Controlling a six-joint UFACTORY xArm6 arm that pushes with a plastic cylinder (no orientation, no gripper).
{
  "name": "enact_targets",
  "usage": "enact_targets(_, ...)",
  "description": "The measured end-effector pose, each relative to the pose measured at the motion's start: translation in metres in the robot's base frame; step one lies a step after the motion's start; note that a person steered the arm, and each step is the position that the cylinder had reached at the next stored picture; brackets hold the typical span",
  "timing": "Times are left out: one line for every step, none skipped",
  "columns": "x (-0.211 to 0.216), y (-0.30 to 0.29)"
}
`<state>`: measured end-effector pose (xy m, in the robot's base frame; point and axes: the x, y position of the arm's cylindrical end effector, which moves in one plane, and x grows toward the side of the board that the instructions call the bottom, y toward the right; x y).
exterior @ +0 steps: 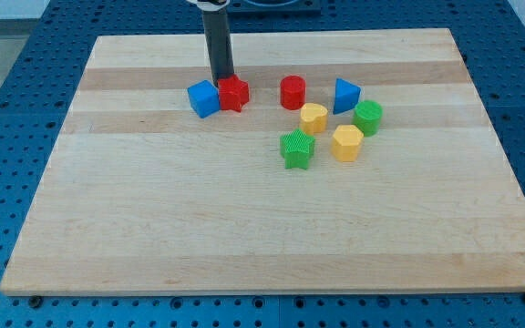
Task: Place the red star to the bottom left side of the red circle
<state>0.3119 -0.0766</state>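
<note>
Bare rod, nothing to pinch with, tip (222, 78) touching small rigid red plastic star (234, 93) beside blue cube (203, 98); light, likely to spin; push centrally toward red cylinder (293, 92).

No readable text anywhere — no labels, brands, numbers or signs on the blocks, the wooden board or the rod.

board (272, 228): pale wood, matt, banded grain | green star (296, 149): ribbed plastic | rod (218, 46): dark, matt
</note>
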Motion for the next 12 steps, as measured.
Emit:
enact_targets(0.009, 0.001)
enact_targets(0.016, 0.004)
enact_targets(0.022, 0.01)
enact_targets(0.022, 0.012)
enact_targets(0.022, -0.001)
enact_targets(0.03, -0.014)
enact_targets(0.045, -0.016)
enact_targets(0.053, -0.016)
enact_targets(0.056, -0.015)
enact_targets(0.057, -0.01)
enact_targets(0.064, -0.001)
enact_targets(0.071, 0.013)
